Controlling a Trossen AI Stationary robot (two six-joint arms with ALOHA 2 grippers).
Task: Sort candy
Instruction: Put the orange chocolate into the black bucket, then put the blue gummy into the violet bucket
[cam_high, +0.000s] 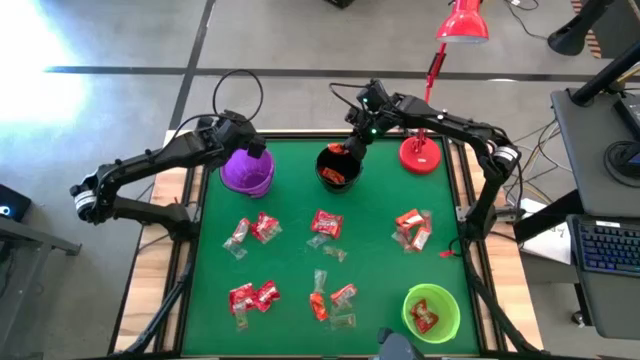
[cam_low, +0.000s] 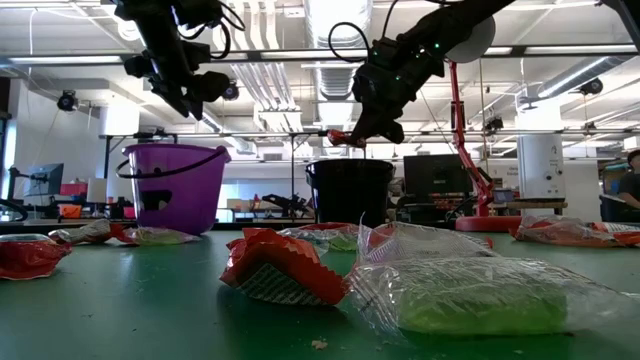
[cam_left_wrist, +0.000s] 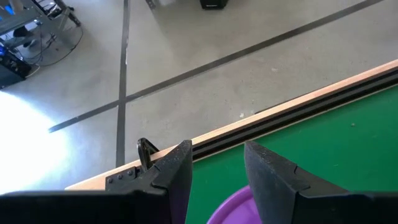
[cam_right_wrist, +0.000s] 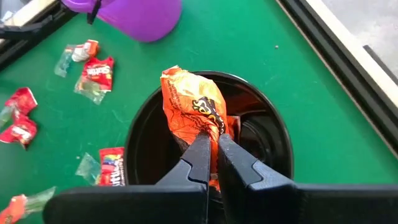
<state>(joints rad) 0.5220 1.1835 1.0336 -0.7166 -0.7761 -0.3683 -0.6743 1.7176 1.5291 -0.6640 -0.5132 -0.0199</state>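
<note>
Green table: orange candy level over black cup.

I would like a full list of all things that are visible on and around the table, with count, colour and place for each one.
purple cup: one, purple, far left of the mat, below the left claw.
black cup: one, black, far middle, some orange candy inside.
green cup: one, green, near right corner, red candy inside.
orange candy: one, orange, held above the black cup.
loose candy: many, red, orange-red and clear, scattered in small groups over the mat.
lamp: one, red, far right of the table.
green mat: one, covers the table top.
left claw: one, dark, open and empty over the purple cup.
right claw: one, dark, shut on the orange candy.
</note>
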